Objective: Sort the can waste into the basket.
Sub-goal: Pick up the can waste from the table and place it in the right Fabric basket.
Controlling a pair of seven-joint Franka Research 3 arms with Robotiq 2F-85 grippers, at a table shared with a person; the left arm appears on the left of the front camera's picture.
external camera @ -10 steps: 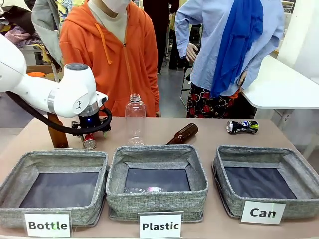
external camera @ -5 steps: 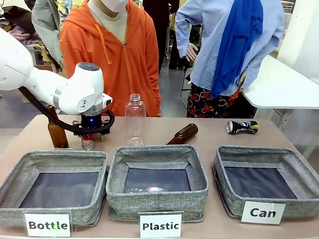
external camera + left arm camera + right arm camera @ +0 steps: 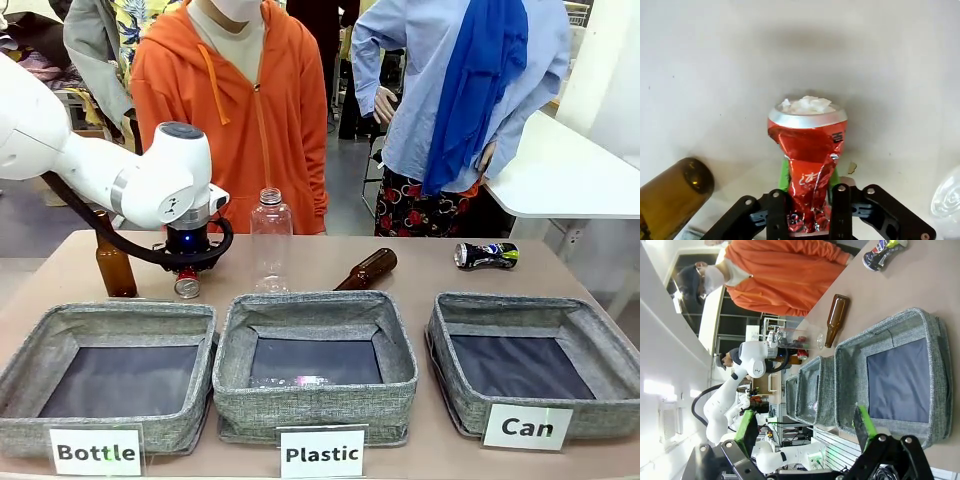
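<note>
Claws first: the left claw [image 3: 185, 272] hangs from its white arm over the far left of the tabletop [image 3: 420, 265], and its green pads are clamped tight on the crushed red can [image 3: 186, 287]. In the left wrist view the can sits squeezed between the two fingers, its silver end pointing away towards the pale surface. Whether it touches the surface or hangs just above it I cannot tell. An upright brown bottle [image 3: 114, 265] stands just beside that claw, on its left in the front view, and a clear plastic bottle [image 3: 270, 240] stands upright on its right. A second brown bottle [image 3: 367, 269] lies on its side near the middle. The dark can [image 3: 487, 255] lies on its side at the far right, behind the grey basket [image 3: 520, 305] labelled "Can", whose dark lining is bare. The right claw [image 3: 805, 432] has its green-padded fingers spread wide and grips nothing, with that basket close in front of it. A person in an orange hoodie [image 3: 240, 120] stands at the far side.
</note>
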